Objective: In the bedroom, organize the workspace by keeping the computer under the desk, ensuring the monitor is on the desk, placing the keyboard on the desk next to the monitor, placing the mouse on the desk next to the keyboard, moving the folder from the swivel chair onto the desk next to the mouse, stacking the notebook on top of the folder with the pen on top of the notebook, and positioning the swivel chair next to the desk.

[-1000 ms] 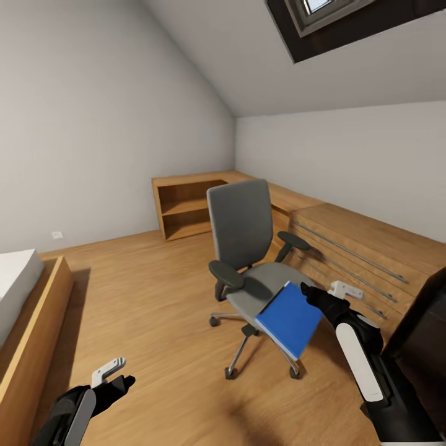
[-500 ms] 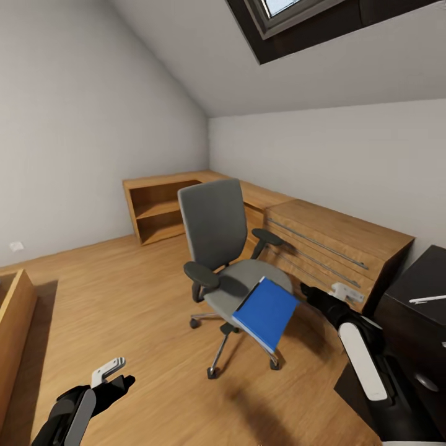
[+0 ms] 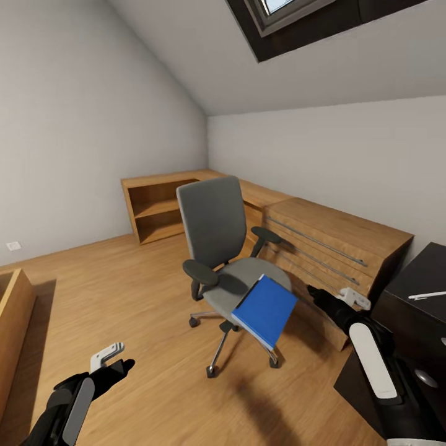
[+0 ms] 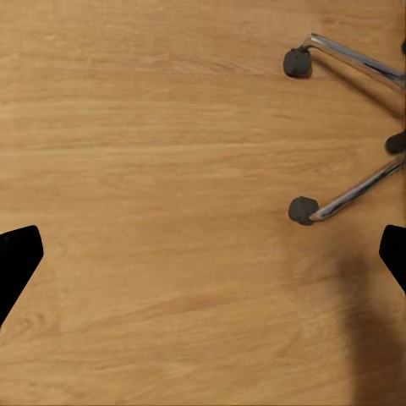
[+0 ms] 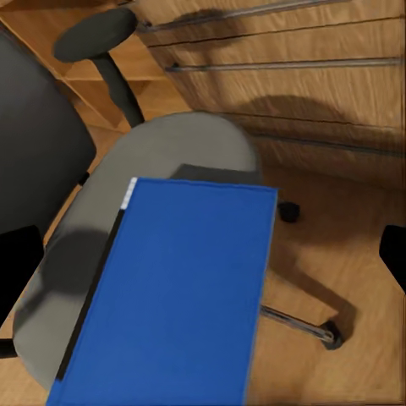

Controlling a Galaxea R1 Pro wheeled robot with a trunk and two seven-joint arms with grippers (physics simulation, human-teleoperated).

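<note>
While the chair [image 3: 232,260], grey-upholstered with black armrests and chrome legs on casters, stands on the plank floor [image 3: 124,303], the flat glossy blue folder [image 3: 266,310] lies tilted over the seat's front edge, overhanging it. Near that folder, the right gripper [image 3: 322,298] hangs with its black fingers spread wide apart and empty. Low over bare boards, the left gripper [image 3: 114,367] is likewise open. On the glossy black desk [image 3: 416,285] corner lies a thin white pen [image 3: 427,295], beside the wooden drawer chest [image 3: 334,238].
</note>
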